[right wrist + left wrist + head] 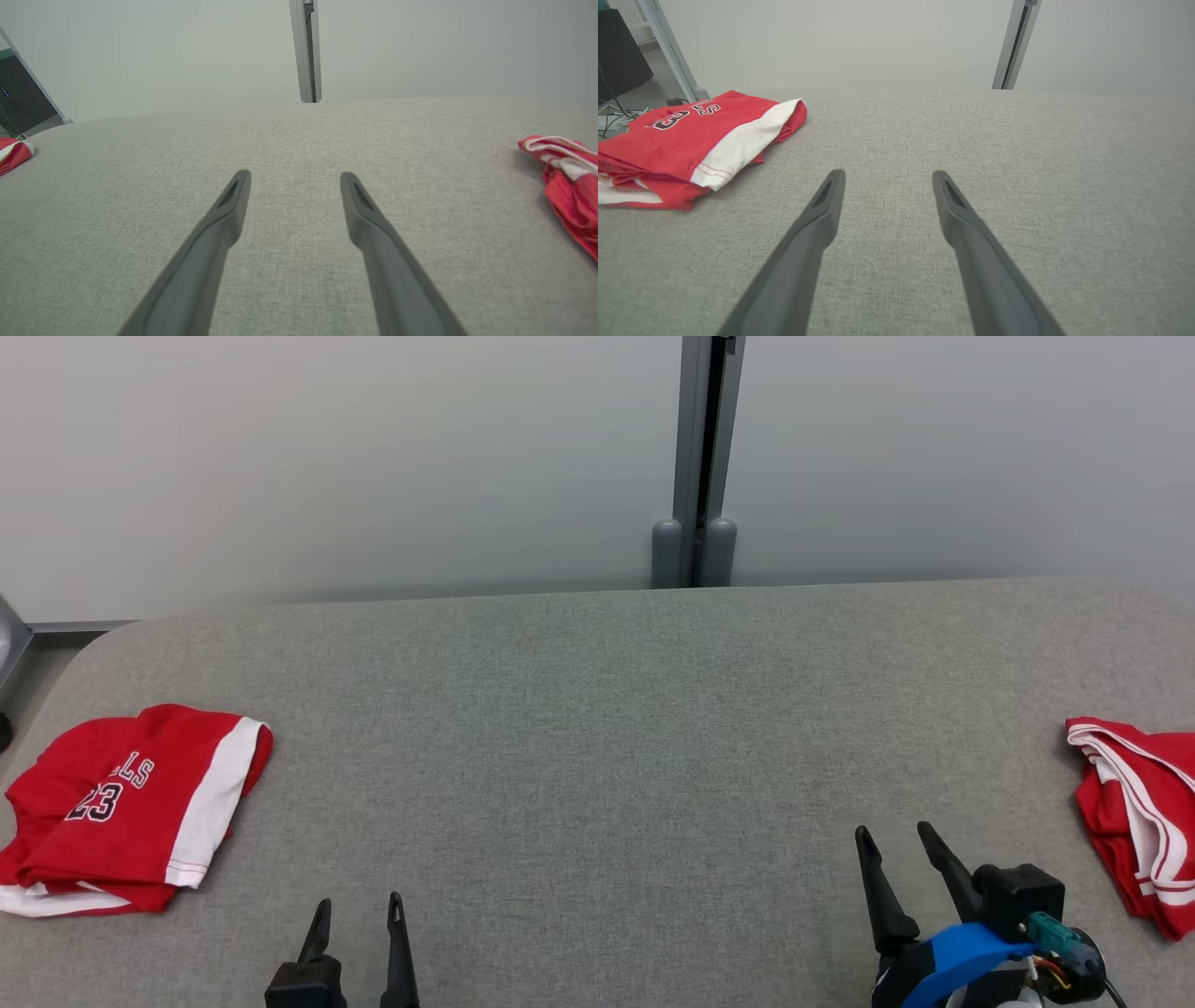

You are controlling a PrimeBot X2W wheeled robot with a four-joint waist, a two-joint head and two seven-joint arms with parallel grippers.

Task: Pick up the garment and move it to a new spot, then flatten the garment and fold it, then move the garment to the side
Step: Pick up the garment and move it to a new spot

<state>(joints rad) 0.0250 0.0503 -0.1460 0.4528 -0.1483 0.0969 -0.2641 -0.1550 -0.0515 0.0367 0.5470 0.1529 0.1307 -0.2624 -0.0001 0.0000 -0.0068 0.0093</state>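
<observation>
Head view: a folded jersey point(131, 807) is laid at the left end of the table point(597, 709), a crumpled garment point(1134, 821) at its right; the left gripper point(359, 900) and right gripper point(892, 829) are held open, empty. Left wrist view: the folded jersey is seen left of the spread jaws. Right wrist view: the crumpled garment lies rightward; pick-up is judged pending, requiring a rightward reach.

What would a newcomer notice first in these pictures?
A folded red and white jersey numbered 23 lies at the left edge of the grey fabric table. A crumpled red garment with white stripes lies at the right edge. The left gripper and right gripper are open near the front.
</observation>
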